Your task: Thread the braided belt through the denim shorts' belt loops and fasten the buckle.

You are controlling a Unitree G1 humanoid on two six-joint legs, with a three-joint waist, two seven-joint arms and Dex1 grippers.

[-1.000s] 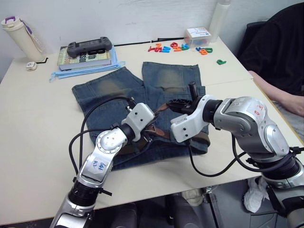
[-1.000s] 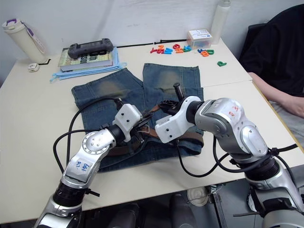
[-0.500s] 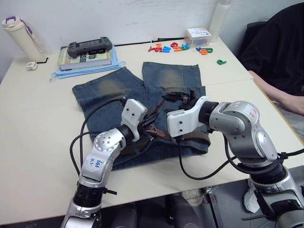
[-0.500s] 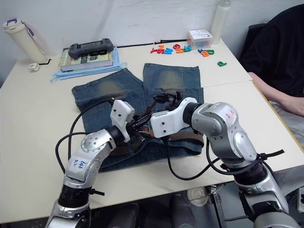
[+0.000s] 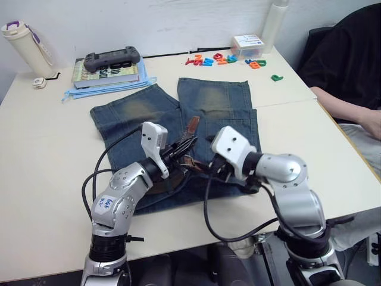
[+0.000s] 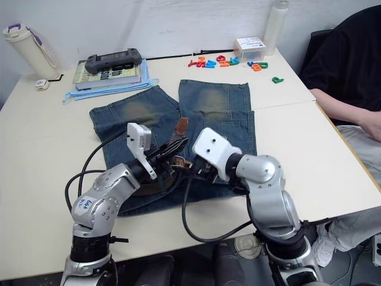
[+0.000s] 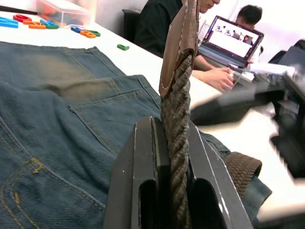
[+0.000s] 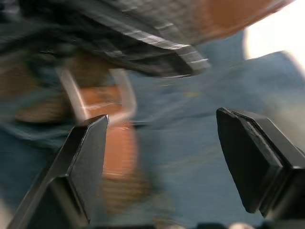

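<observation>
Left wrist view, my left gripper [image 7: 174, 143] clamped on the braided belt [image 7: 177, 102], tan end upright over the denim shorts [image 7: 57, 119], my right gripper [image 8: 162, 157] spread wide by the buckle [image 8: 97, 95].

The shorts [image 5: 178, 128] lie flat on the table, blue denim, a faded yellowish-brown patch on each leg, legs pointing away. The belt [image 7: 177, 109], dark brown braid with a tan leather tip, rises tilted above them, its tip up. The silver buckle [image 8: 97, 98] lies on the denim with its tan tab.
</observation>
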